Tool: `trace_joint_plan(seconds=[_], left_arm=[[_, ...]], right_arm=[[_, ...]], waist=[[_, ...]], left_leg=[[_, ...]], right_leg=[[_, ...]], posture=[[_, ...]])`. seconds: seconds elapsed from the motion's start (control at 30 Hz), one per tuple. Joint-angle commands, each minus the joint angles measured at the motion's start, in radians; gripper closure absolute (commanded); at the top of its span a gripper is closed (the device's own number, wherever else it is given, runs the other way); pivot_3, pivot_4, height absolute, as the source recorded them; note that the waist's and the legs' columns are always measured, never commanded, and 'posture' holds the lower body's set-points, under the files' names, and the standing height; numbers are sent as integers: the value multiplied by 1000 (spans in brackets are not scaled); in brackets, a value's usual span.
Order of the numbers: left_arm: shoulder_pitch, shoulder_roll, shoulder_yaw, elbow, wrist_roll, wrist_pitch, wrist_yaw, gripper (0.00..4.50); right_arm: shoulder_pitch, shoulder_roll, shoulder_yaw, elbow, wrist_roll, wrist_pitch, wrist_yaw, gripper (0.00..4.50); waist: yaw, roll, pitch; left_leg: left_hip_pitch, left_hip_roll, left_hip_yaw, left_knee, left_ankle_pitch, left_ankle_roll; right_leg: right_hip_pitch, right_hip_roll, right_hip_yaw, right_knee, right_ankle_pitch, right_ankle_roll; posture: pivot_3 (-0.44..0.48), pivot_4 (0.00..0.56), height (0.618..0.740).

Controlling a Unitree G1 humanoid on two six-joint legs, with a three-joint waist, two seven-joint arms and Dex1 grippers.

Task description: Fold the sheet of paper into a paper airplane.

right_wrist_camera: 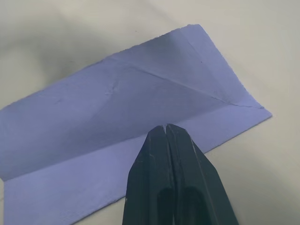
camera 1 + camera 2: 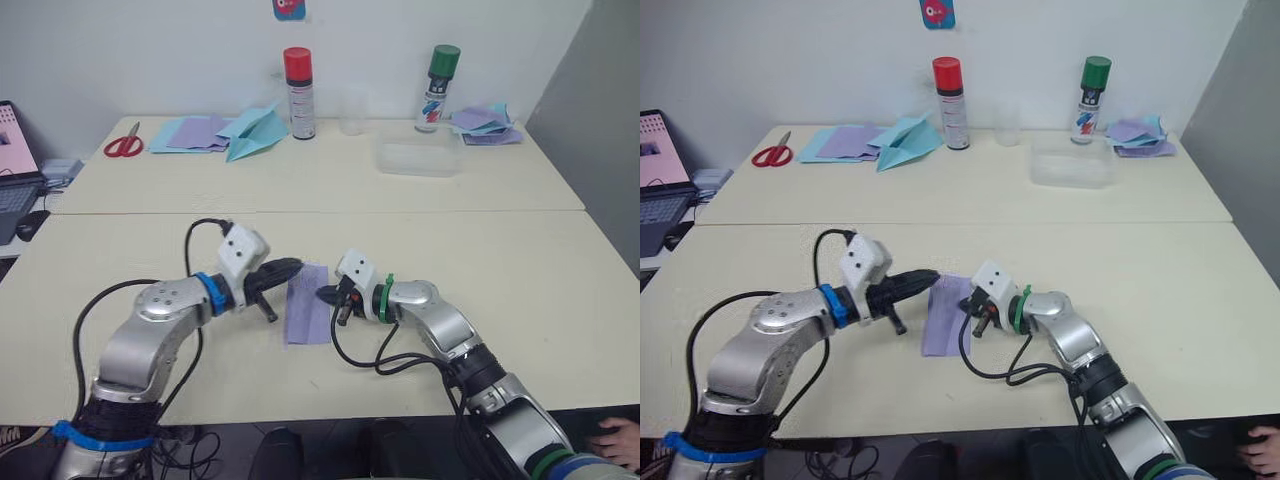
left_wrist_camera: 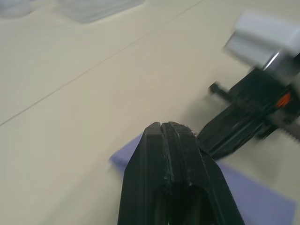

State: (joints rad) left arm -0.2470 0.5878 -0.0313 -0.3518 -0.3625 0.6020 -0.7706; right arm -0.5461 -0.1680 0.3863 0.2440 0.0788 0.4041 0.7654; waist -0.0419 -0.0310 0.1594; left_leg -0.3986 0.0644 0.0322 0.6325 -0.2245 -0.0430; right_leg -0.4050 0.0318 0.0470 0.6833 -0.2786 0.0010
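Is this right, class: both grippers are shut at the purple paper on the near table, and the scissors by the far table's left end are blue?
One detail is wrong: the scissors are red, as the left eye view shows. The rest holds: the left gripper and the right gripper are both shut at the purple paper on the near table.

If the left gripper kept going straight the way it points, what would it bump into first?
Probably the right gripper. The left gripper, fingers shut, points across the far end of the sheet of paper toward it. How high it rides above the paper is unclear, so it might brush the sheet first.
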Motion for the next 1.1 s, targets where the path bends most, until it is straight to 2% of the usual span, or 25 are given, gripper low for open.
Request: trace_joint_plan(seconds=[0.03,0.17,0.37,0.63,0.9,0.97,1.1], left_arm=[[18,1,-82,-5,55,-9,13,4500],[38,4,-136,46,123,-18,48,4500],[91,38,-178,107,180,-48,27,4500],[88,14,-209,190,208,-101,11,4500],[72,9,-206,243,219,-127,10,4500],[69,4,-212,255,223,-133,10,4500],[65,-6,-219,270,230,-143,8,4500]], right_arm=[[1,2,14,25,-23,10,-1,4476],[8,-5,9,10,-21,15,-3,4476],[27,-23,11,-13,-12,-4,22,4476],[51,-124,99,-57,-7,-17,233,4476],[84,-243,157,-150,59,114,457,4476],[81,-260,146,-180,83,136,479,4476],[58,-230,43,-237,188,225,458,4476]], waist=[[0,0,0],[0,0,0],[4,0,0],[10,2,-6],[10,2,-15],[11,2,-16],[12,2,-16]], left_leg=[[0,0,0,0,0,0],[0,0,0,-1,0,0],[0,0,0,-1,0,0],[0,-1,0,-1,0,0],[2,-1,0,-1,0,0],[2,-2,0,-1,0,0],[2,-2,0,-1,0,0]], right_leg=[[0,0,0,0,0,0],[0,0,-1,0,0,0],[0,0,0,-1,0,0],[1,0,0,-1,0,0],[2,0,0,-2,0,0],[2,0,0,-1,0,0],[2,0,-1,-1,0,-1]], posture=[[0,150,740],[0,150,740],[0,150,740],[0,150,740],[0,150,740],[0,150,740],[0,150,740]])
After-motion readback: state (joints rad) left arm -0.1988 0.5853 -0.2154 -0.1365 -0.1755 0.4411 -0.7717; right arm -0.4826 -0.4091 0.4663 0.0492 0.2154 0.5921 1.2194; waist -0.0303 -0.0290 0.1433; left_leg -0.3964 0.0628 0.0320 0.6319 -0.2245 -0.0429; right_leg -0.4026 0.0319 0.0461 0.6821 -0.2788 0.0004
